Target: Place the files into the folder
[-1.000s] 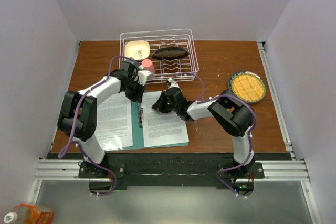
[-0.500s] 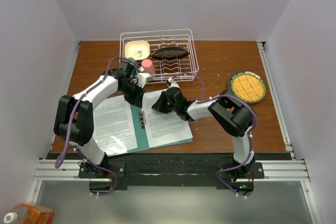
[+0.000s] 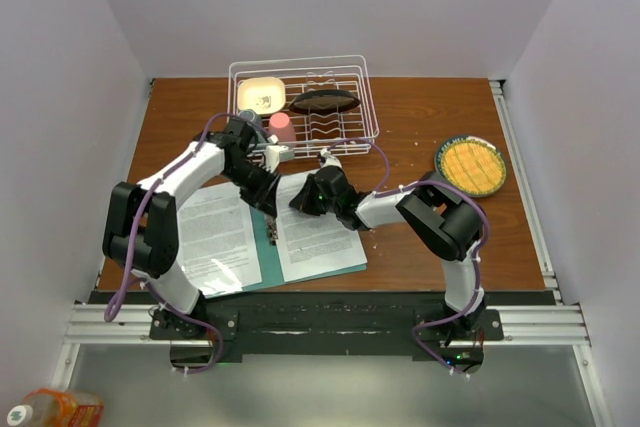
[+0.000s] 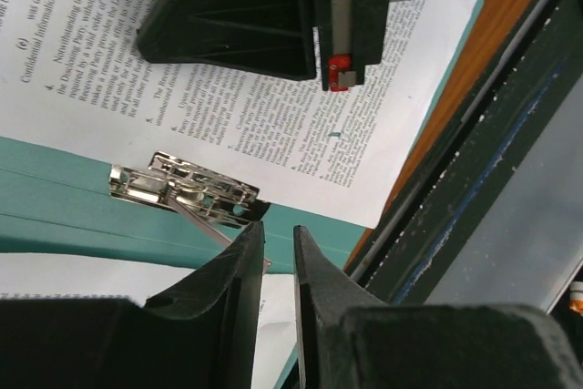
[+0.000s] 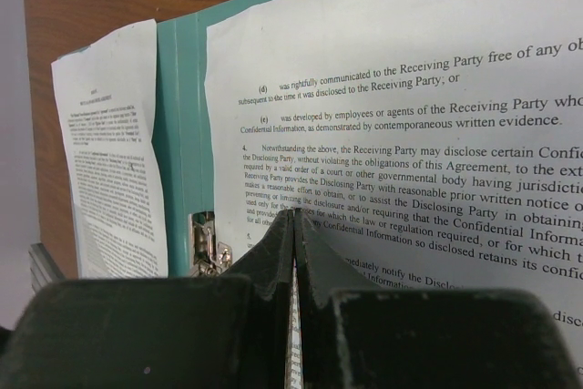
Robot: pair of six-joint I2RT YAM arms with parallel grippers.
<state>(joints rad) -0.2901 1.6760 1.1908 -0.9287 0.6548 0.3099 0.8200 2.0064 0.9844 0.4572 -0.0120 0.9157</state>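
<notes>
The teal folder [image 3: 262, 265] is lying open near the front of the tabletop [image 3: 420, 117]. The files [image 5: 392, 134] are sitting inside it, the left sheet [image 3: 213, 237] on one half and the right sheet [image 3: 318, 237] on the other. Compared with half a second ago, the left hand [image 4: 278, 234] is reaching farther down the spine, its tips right at the metal clip [image 4: 182, 191]. Its fingers are nearly together, with the clip's thin lever pointing into the slim gap, and I cannot tell whether anything is pinched. The folder is sitting where it was. The right hand [image 5: 293, 225] is staying shut on the right sheet's face, in from its far edge, near the spine. Farther right, a yellow plate [image 3: 471, 166] is resting well apart.
</notes>
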